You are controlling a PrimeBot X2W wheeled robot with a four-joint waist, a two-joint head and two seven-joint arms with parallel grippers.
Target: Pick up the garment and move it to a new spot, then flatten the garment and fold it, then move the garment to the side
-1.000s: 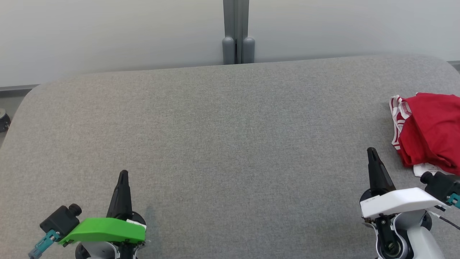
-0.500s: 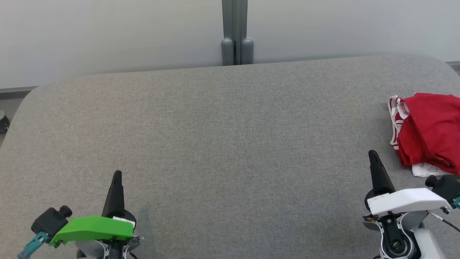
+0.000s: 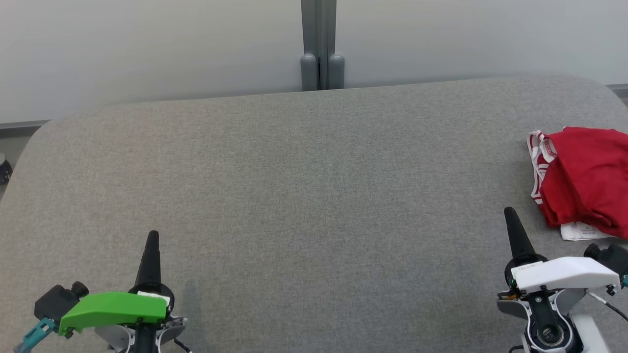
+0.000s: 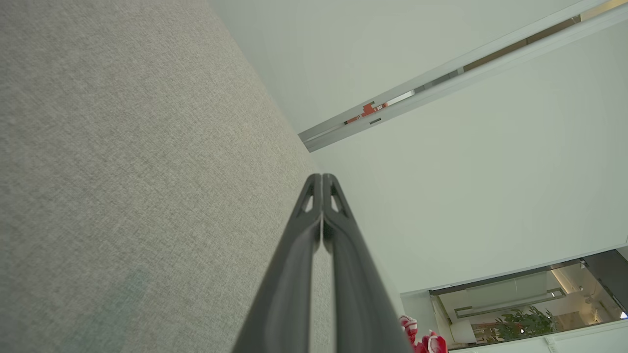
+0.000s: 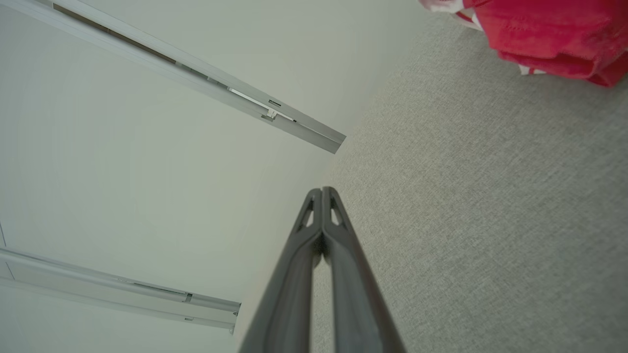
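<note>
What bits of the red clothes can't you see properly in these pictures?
- Head view: the crumpled red fabric garment with white striped trim runs off the right edge, so its full shape is hidden.
- Head view: the small white label poking out from its near side has print too small to read.
- Left wrist view: a tiny scrap of the garment, cut by the bottom edge.
- Right wrist view: the garment is cut by the top edge.
</note>
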